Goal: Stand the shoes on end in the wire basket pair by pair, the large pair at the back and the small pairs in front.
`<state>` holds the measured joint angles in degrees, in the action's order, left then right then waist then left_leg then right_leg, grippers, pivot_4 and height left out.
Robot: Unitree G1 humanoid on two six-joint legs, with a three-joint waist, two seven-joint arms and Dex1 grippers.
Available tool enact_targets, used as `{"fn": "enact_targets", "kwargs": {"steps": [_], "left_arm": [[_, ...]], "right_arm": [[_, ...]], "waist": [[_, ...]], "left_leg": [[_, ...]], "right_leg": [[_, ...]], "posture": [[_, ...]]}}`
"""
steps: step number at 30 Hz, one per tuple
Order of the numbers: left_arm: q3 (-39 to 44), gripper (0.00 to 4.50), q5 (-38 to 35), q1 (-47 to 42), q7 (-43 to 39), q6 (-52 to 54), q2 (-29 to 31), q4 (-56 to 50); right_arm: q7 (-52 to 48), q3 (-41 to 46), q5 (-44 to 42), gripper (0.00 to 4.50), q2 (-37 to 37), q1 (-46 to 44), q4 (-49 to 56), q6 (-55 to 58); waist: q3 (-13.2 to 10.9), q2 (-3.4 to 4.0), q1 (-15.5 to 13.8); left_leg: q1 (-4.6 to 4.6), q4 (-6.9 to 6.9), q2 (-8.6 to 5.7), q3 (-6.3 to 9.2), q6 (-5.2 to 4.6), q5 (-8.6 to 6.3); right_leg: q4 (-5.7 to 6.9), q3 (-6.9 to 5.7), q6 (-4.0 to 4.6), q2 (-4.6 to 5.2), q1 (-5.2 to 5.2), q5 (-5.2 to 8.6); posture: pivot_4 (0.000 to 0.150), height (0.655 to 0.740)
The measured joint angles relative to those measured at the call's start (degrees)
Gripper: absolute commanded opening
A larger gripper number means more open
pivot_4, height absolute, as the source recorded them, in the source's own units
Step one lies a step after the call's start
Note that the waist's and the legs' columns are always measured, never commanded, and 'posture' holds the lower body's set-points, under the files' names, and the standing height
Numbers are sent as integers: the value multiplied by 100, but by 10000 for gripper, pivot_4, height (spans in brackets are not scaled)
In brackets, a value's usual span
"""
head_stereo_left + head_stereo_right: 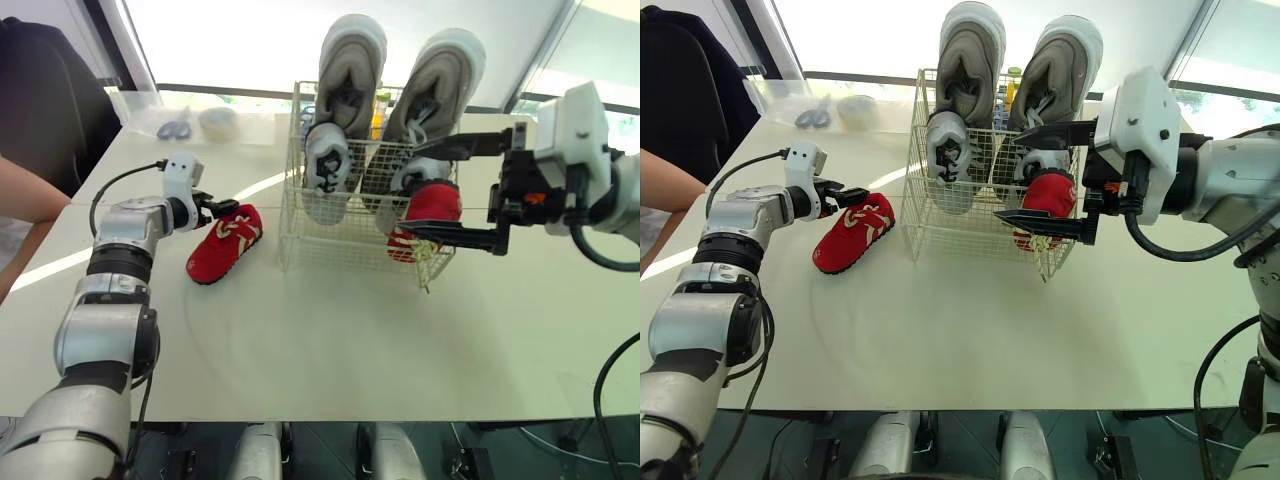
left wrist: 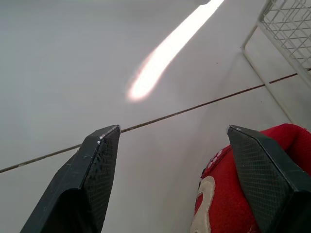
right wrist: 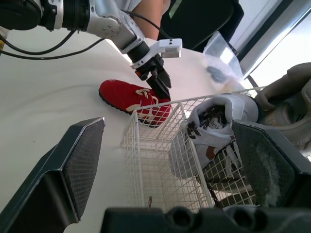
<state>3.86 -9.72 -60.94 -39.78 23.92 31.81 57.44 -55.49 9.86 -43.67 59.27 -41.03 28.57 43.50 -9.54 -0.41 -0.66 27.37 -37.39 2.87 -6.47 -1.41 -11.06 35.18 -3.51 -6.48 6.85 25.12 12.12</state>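
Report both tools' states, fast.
Left tool: open, at the loose red shoe, not gripping it.
Right tool: open, holding nothing.

Wire basket (image 1: 300, 232) sits mid-table (image 1: 330, 340). Inside: large pair (image 1: 350, 60) on end at back, side by side. Before them, small shoe (image 1: 326, 160) front-L, second small shoe (image 1: 412, 176) front-R w/ third small shoe (image 1: 432, 205) just before it. Loose shoe (image 1: 224, 243) lies on table just L of basket. Plastic bag (image 1: 190, 122) far behind, L.

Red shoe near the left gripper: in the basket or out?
Out. The red shoe lies flat on the table, left of the wire basket, outside its wires.
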Motion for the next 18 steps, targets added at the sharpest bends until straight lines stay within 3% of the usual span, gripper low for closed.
{"fn": "enact_targets", "kwargs": {"steps": [10,18], "left_arm": [[128,35848,-103,-2,-1024,361,264,-218],[-316,35848,151,2,-1465,677,372,-523]], "right_arm": [[41,2,-34,45000,33,14,43,3],[40,-4,-29,45000,33,13,42,-5]], "waist": [[0,-1,-5],[0,-1,-1]], "left_leg": [[4,-1,0,-2,-1,0],[4,-3,-1,-2,-1,1]], "right_leg": [[1,0,0,0,2,0],[2,0,0,0,2,0]], "posture": [[1500,7400],[1500,7400]]}}
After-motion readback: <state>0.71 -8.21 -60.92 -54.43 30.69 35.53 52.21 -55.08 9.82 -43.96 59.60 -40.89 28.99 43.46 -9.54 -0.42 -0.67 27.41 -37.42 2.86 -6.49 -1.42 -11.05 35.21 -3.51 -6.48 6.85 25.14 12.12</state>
